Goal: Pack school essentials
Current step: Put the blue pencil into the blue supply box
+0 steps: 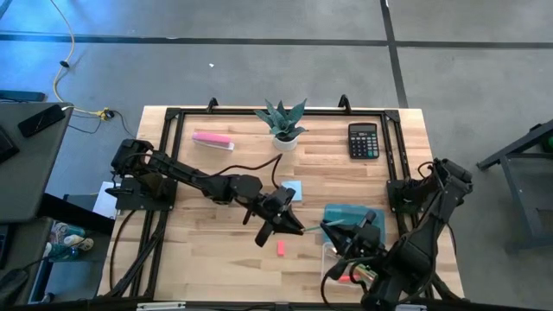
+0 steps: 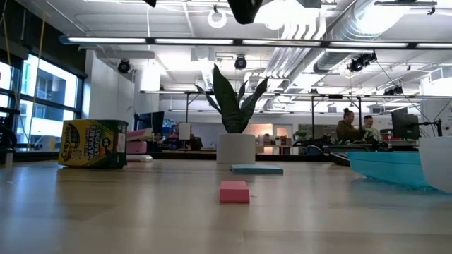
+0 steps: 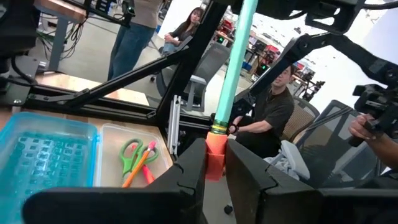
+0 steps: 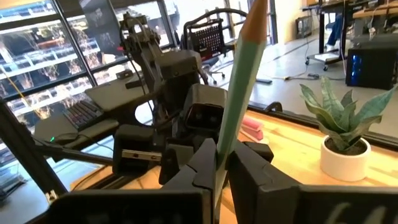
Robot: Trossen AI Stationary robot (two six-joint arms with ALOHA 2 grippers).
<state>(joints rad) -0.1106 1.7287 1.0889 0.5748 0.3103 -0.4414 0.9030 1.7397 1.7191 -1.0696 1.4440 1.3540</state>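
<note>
A thin greenish pencil (image 3: 233, 74) with an orange-red eraser end is held above the table's middle between both grippers. My left gripper (image 1: 294, 226) reaches in from the table's left and is shut on it. My right gripper (image 1: 333, 231) comes from the near right and is also shut on it (image 4: 239, 68). Green-handled scissors (image 3: 129, 155) and orange-red pens (image 3: 144, 167) lie in a clear box (image 1: 340, 263). A small red piece (image 1: 281, 248) and a light blue notepad (image 1: 292, 190) lie on the table. My left gripper pinches the pencil's orange-red eraser end (image 3: 215, 152) between its two fingers. The shaft runs on past the fingertips, clear of the table. My right gripper pinches the pencil's greenish shaft (image 4: 222, 146) between its two fingers. The wooden tip (image 4: 256, 12) sticks out well beyond them. The pencil is lifted clear.
A teal lid (image 1: 354, 216) lies beside the clear box. At the far edge stand a potted plant (image 1: 282, 121), a black calculator (image 1: 363, 140) and a pink bar (image 1: 212, 138). A crayon box (image 2: 94, 143) shows in the low view. People sit beyond the table.
</note>
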